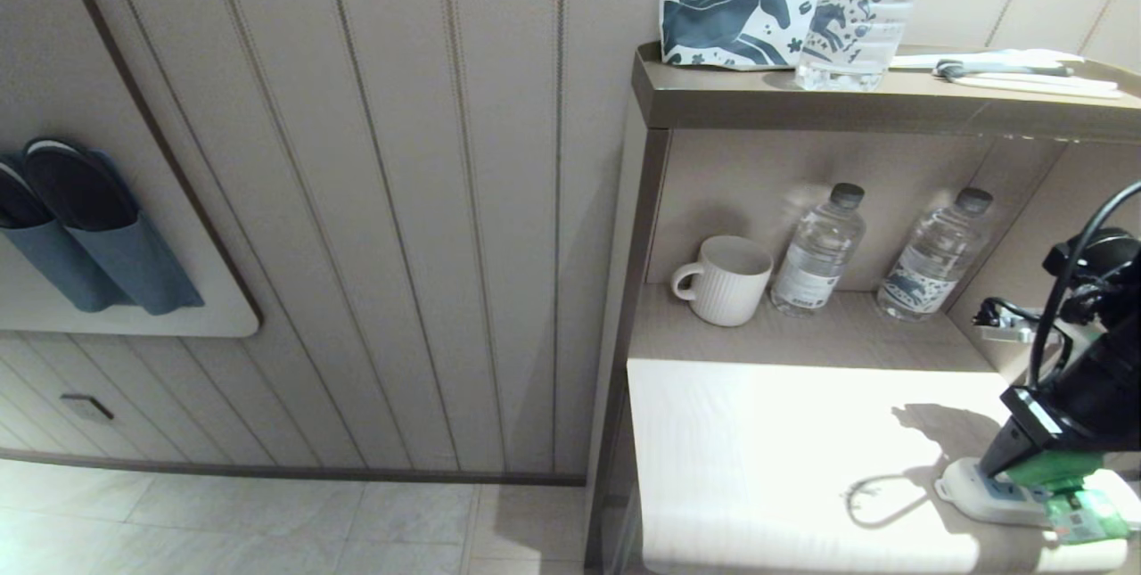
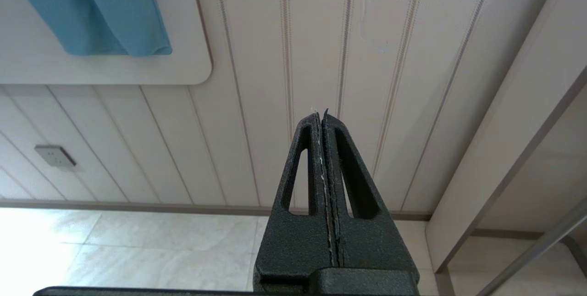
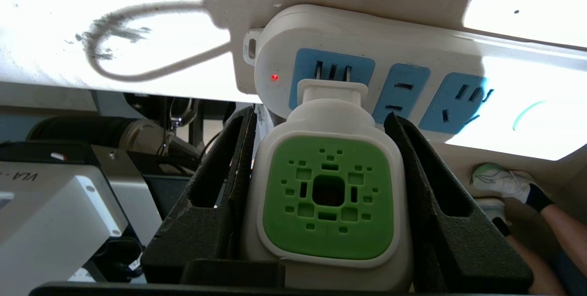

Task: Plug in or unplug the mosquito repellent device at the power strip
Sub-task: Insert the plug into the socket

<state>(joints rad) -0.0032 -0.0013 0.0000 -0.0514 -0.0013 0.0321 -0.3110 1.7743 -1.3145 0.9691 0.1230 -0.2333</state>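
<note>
The power strip lies at the white countertop's near right corner, also seen from the head camera. Its red light glows. My right gripper is shut on the mosquito repellent device, with one finger on each side of its white body. The plug's two metal prongs sit in the end blue socket, with a short length of them still showing. In the head view the device shows green under the gripper, and its small bottle points toward the counter's front. My left gripper is shut, parked facing the wall.
A white mug and two water bottles stand in the niche behind the countertop. A horse-print pouch and a bottle sit on the top shelf. A person's shoe shows below the counter edge.
</note>
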